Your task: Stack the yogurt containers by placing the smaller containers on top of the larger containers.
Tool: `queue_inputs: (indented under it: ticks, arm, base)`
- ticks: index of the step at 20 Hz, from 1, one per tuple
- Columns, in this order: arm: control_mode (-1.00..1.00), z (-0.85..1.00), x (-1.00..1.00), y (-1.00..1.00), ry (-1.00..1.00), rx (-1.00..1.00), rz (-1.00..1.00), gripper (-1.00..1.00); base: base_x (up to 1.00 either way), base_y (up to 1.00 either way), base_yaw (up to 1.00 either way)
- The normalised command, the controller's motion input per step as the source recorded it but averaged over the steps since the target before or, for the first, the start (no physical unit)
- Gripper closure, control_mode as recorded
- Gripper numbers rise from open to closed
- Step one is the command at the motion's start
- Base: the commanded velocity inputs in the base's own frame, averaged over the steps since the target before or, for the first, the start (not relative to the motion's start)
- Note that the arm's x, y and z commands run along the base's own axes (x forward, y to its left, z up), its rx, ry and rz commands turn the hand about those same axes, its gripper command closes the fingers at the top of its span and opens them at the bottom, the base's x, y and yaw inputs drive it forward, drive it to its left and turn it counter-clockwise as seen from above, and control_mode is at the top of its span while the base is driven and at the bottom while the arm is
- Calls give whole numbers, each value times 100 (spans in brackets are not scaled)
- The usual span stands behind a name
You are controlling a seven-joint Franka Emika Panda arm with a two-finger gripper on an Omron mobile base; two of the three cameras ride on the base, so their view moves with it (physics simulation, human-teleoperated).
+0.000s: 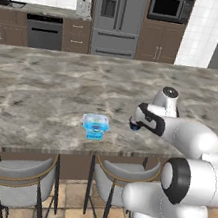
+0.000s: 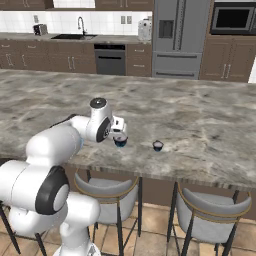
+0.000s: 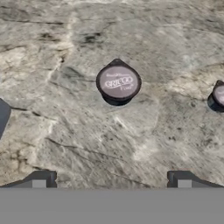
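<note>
From the left base view, the light-blue tub [image 1: 96, 126] sits alone near the worktop's [image 1: 43, 89] front edge, apart from the arm, presumably waiting as the base of the stack. From the right base view, the hand [image 2: 118, 131] hovers just above the small dark cup [image 2: 120, 141], with the tinier cup [image 2: 158, 145] off to one side. In the hand view, the pale-topped cup lies ahead of the fingertips [image 3: 43, 178], which stand wide apart and hold nothing, apparently lining up a grasp.

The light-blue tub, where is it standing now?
In the left base view the light-blue tub stands on the marble counter near its front edge, above the stools, left of the gripper and apart from it.
</note>
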Motion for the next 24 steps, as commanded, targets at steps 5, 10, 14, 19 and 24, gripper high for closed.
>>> queue_inputs:
  ticks: [5, 10, 14, 19, 24]
  arm:
    - [-100, -11, 12, 0, -1, 0, 0, -100]
    - [-100, -9, 11, 0, 0, 0, 0, -100]
    - [-100, -6, 12, 0, 0, 1, 0, -100]
    - [-100, -4, 15, 0, 0, 1, 0, -100]
    - [-100, -4, 17, 0, 0, 1, 0, -100]
  base:
    - [0, 0, 0]
    - [0, 0, 0]
    - [0, 0, 0]
    - [0, 0, 0]
    - [0, 0, 0]
